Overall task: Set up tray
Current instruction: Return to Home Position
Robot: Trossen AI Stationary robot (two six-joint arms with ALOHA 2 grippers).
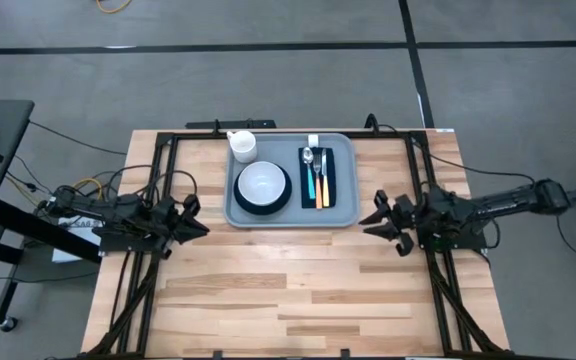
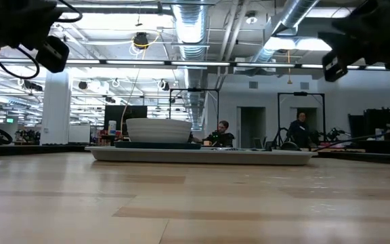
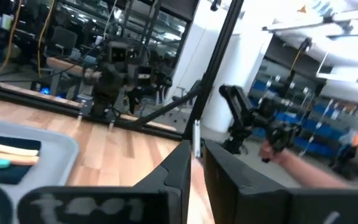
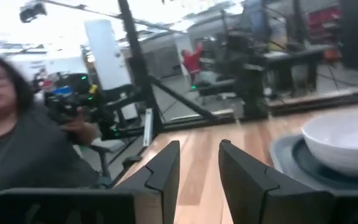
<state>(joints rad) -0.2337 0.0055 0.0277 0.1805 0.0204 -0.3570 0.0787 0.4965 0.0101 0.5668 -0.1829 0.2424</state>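
Observation:
The light grey-blue tray [image 1: 343, 215] lies flat at the table's far middle, and shows as a low slab in the low view [image 2: 202, 156]. On it a white bowl [image 1: 263, 183] sits on a dark navy plate [image 1: 268, 205]. A white cup [image 1: 242, 146] stands at the tray's far left corner. Cutlery lies on a navy napkin [image 1: 332, 180] on the tray's right half. My left gripper [image 1: 196, 216] hovers left of the tray, its fingers [image 3: 179, 168] almost together. My right gripper [image 1: 373, 214] hovers right of the tray, open a little [image 4: 199, 165]. Both hold nothing.
Bare wood runs from the tray to the near edge [image 1: 288, 300]. A black frame [image 1: 158, 200] lines the table's left, right and far sides. A person [image 4: 11, 124] sits beyond the table, and a hand [image 3: 303, 165] shows in the left wrist view.

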